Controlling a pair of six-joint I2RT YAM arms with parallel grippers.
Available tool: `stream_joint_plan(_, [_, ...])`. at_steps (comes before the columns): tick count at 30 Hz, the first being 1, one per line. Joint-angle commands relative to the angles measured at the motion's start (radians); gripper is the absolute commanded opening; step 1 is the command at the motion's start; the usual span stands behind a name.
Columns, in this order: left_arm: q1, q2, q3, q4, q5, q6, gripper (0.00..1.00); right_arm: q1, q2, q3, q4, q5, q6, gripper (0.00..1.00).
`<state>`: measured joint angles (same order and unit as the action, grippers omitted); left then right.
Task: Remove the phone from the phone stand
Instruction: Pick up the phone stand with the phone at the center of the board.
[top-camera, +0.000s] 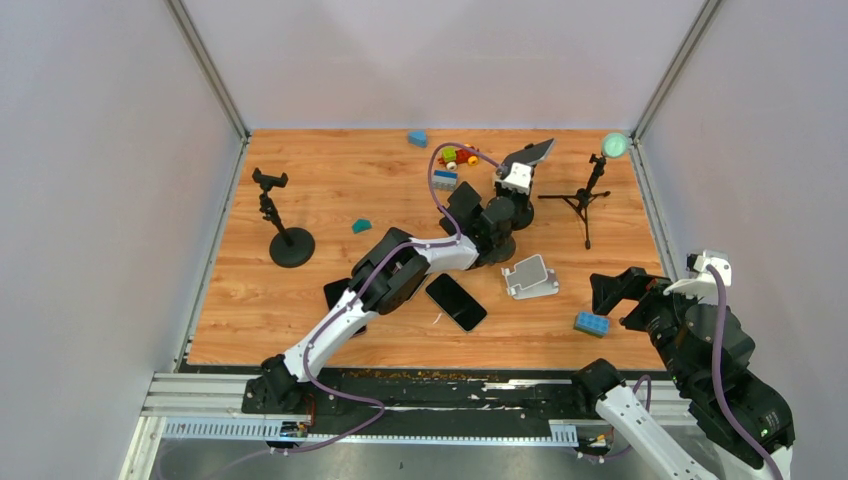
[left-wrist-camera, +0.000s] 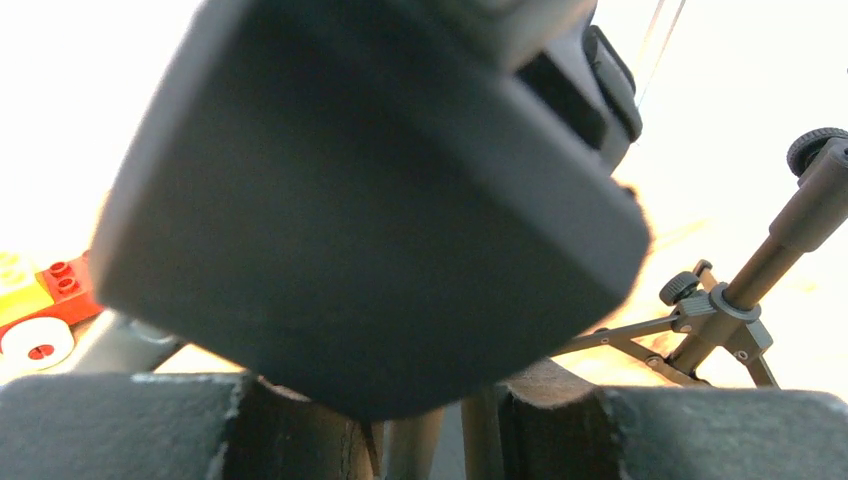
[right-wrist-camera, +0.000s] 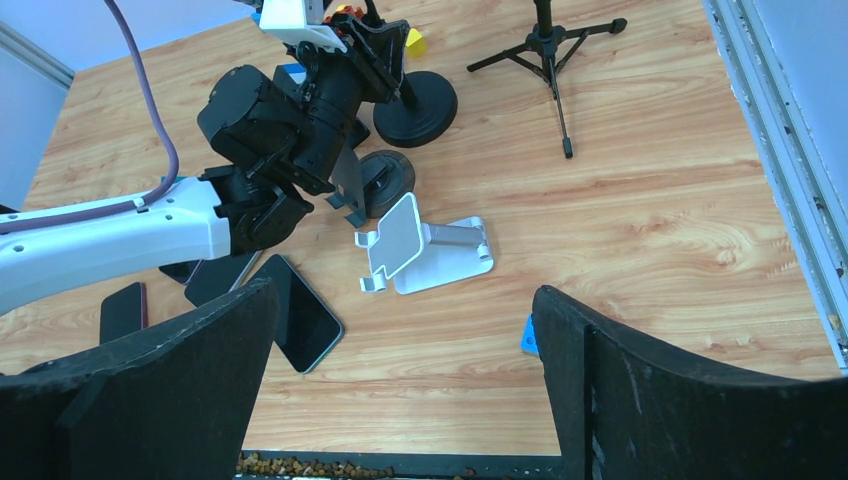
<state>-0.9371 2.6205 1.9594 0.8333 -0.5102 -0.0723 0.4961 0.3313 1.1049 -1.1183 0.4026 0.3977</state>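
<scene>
The dark phone (top-camera: 530, 152) sits tilted on top of a black phone stand (top-camera: 520, 214) with a round base, at the back of the table. My left gripper (top-camera: 516, 196) reaches in under the phone. In the left wrist view a blurred black block (left-wrist-camera: 370, 200), the stand's head, fills the frame. The stand's thin stem (left-wrist-camera: 410, 445) runs between the fingers, whose jaws are drawn in tight on either side of it. My right gripper (right-wrist-camera: 400, 380) hangs open and empty over the near right of the table (top-camera: 620, 288).
A white folding stand (top-camera: 530, 276) lies right of centre. Near it are a loose phone (top-camera: 456, 301), flat on the wood, and a blue brick (top-camera: 591, 323). A tripod (top-camera: 585, 200) with a green ball stands back right, toy bricks (top-camera: 450, 160) back centre, another black stand (top-camera: 290, 245) at left.
</scene>
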Motion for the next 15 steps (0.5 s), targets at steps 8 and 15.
stream_joint_plan(8, [0.013, -0.073, 0.050, 0.009, 0.112, 0.036, 0.00, 0.001, -0.008, 0.008, 0.000, 0.017, -0.011, 1.00])
stream_joint_plan(15, [0.022, -0.144, 0.116, -0.037, 0.224, 0.069, 0.00, 0.000, -0.003, 0.021, 0.000, 0.024, -0.021, 1.00])
